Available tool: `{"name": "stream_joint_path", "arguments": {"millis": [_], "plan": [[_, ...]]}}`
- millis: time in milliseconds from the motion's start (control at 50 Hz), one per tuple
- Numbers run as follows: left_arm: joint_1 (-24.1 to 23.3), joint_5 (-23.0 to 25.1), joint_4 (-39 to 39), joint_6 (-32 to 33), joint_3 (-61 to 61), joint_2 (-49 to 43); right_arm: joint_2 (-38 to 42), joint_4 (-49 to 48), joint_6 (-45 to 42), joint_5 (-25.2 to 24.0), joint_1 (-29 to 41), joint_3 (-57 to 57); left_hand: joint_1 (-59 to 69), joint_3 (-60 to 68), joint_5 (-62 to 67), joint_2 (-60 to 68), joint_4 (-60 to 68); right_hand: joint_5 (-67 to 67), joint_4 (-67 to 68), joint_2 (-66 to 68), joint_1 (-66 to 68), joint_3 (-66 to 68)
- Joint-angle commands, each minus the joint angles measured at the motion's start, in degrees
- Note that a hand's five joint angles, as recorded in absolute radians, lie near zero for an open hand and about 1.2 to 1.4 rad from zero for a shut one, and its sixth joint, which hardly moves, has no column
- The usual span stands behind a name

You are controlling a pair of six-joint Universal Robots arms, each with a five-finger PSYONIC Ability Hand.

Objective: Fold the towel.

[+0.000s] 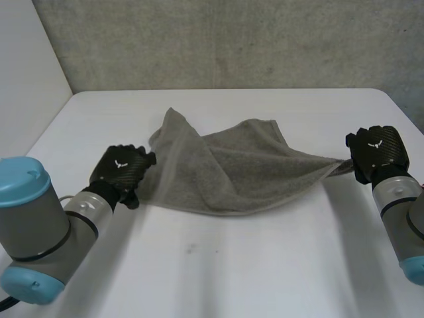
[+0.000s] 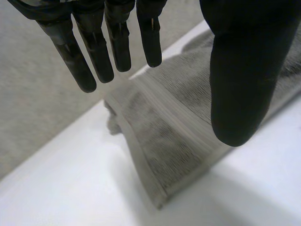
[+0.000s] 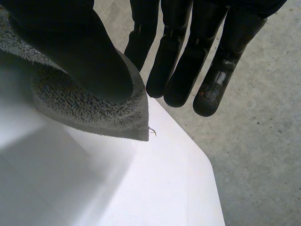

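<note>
**Two hands at one towel: the right pinches a corner, the left hovers spread**

Half rumpled, the grey terry-cloth towel [image 1: 245,169] lies in the middle of the white table [image 1: 232,265] in the head view. Its 9 o'clock side is turned up into a raised fold, with a peak pointing toward 11 o'clock. Its 3 o'clock end tapers into a narrow point.

The right hand [image 1: 377,149] sits at 3 o'clock from the towel, at the tip of that point and close to the table's 3 o'clock edge. In the right wrist view its thumb [image 3: 80,47] lies on top of the towel's corner [image 3: 94,110]. The cloth curls under the thumb and is nipped against the nearest finger, so the corner is held well above the tabletop [image 3: 117,188]. The other fingers [image 3: 211,61] reach out straight past the cloth, over the table's edge and the grey concrete floor [image 3: 263,141].

The left hand [image 1: 122,171] is at 8 o'clock from the towel, right at its hemmed side. The head view does not show whether it touches the cloth. In the left wrist view its fingers [image 2: 117,47] are straight and slightly fanned. The thumb [image 2: 240,70] stands well apart from them, and nothing is held between. The towel's hemmed edge and near corner [image 2: 164,136] lie on the table under the gap between thumb and fingers.
</note>
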Motion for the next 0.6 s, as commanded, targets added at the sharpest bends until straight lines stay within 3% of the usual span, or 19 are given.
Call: {"name": "stream_joint_path", "arguments": {"millis": [20, 220, 600], "plan": [[3.17, 6.28, -1.34, -0.08, 2.63, -4.77, -0.02, 0.04, 0.0, -0.08, -0.12, 0.23, 5.35, 5.17, 5.14, 5.21, 5.2, 13.75, 11.62, 12.46, 23.88, 12.11], [4.13, 6.72, -1.34, 0.01, 9.21, -12.05, 0.15, 0.04, 0.0, -0.08, 0.15, 0.58, 13.59, 13.4, 13.37, 13.45, 13.43, 13.75, 11.62, 12.46, 23.88, 12.11], [4.13, 6.72, -3.71, 0.1, 16.42, -18.92, 0.95, 0.04, -0.09, -0.17, 0.41, 1.02, 17.97, 17.78, 17.75, 17.83, 17.81, 13.75, 11.62, 12.46, 23.88, 12.11]]}}
